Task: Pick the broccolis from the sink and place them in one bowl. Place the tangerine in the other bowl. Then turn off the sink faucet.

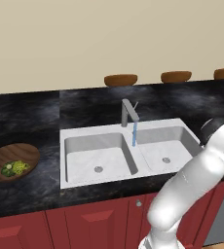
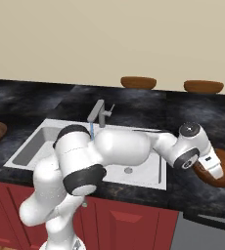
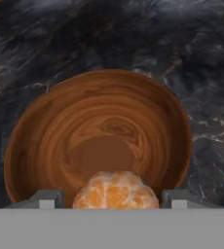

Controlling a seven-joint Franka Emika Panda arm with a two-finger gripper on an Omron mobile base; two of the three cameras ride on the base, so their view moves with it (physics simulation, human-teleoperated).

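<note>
Over the right-hand bowl (image 3: 97, 146), the tangerine (image 3: 115, 190) is seen between the gripper (image 3: 113, 199) fingers, whether gripped cannot be told (light, round, roll-prone; best held across its middle).

Black marble counter (image 1: 31, 114); wooden bowls (image 1: 14, 160) on it
</note>
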